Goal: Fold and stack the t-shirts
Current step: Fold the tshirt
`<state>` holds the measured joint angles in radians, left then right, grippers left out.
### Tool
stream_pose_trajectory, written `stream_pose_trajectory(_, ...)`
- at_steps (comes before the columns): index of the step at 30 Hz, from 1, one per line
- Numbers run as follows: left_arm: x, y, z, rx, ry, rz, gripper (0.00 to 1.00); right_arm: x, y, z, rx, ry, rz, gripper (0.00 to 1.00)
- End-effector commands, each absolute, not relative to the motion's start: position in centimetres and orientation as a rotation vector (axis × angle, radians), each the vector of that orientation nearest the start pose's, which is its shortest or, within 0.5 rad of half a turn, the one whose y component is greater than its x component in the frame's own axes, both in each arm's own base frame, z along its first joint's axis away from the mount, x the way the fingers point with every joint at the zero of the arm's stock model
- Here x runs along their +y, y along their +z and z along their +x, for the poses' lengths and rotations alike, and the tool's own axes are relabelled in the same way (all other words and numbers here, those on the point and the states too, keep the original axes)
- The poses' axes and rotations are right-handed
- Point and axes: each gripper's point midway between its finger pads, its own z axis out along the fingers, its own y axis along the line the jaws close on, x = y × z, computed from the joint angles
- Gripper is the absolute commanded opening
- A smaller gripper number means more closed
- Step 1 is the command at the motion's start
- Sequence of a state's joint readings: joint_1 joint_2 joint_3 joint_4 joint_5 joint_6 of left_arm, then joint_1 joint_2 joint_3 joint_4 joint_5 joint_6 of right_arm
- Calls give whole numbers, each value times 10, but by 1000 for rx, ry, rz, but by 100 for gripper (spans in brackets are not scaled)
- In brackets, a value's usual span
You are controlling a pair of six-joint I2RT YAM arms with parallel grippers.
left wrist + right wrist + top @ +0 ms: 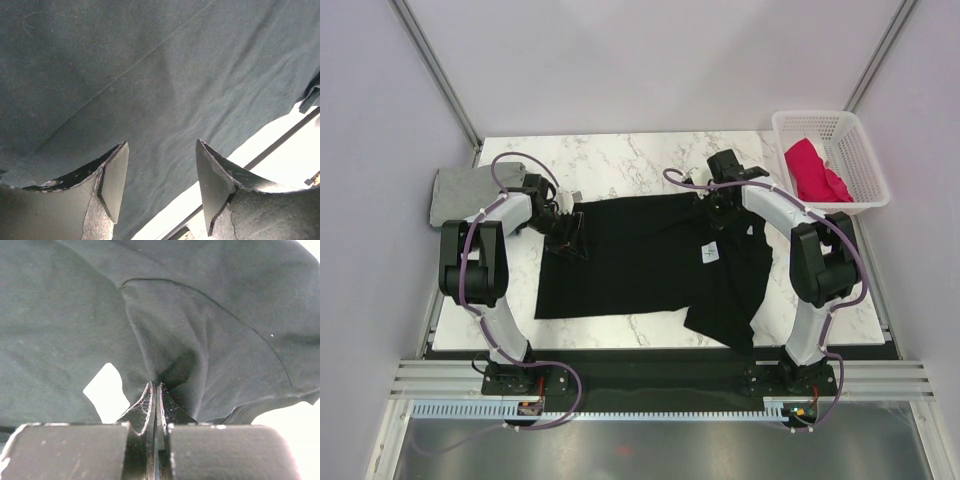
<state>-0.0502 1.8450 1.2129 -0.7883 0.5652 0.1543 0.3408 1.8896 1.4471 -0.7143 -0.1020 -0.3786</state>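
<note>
Your left arm (pixel 503 330) and right arm (pixel 807 325) are white with black joints. Purple cables (pixel 515 158) trail both; the fingers (pixel 114 175) are dark wedges.

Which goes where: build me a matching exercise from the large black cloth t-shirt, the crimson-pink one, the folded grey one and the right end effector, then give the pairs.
Things:
1. large black cloth t-shirt
2. crimson-pink cloth t-shirt
3. folded grey cloth t-shirt
4. right end effector

Places or states:
A. in the white plastic lattice basket
B. on the far left corner of the marble-patterned table
C. spread across the table's middle
D. shut on black cloth

Pairs: 1-C, 2-A, 3-B, 4-D
</note>
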Motion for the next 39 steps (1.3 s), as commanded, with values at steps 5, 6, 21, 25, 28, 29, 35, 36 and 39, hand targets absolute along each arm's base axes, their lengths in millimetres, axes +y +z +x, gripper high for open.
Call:
stream_pose_trajectory(5,-113,52,322,2786,-880,330,63,144,63,378,2576,157,-986,8)
stream_pose_trajectory(6,-113,51,321,2789,-881,329,63,144,61,379,2574,153,-984,8)
stream_pose_trajectory(21,-116,59,316,2776,-905,338,63,144,104,388,2509,128,-967,0)
stream_pose_trajectory(25,-115,60,313,2778,-906,343,63,153,109,365,2545,254,-1014,0)
stream_pose_trajectory(28,-116,63,313,2774,-909,341,63,163,104,347,2585,382,-1041,0)
stream_pose_trajectory(29,-116,63,314,2772,-909,338,63,165,103,343,2591,410,-1048,0)
stream_pose_trajectory(35,-117,68,314,2763,-913,339,63,146,85,347,2646,272,-1022,0)
stream_pose_trajectory(36,-117,68,314,2761,-917,337,63,145,82,348,2654,276,-1018,2)
stream_pose_trajectory(39,-117,69,314,2759,-914,338,63,155,80,343,2668,393,-1012,18)
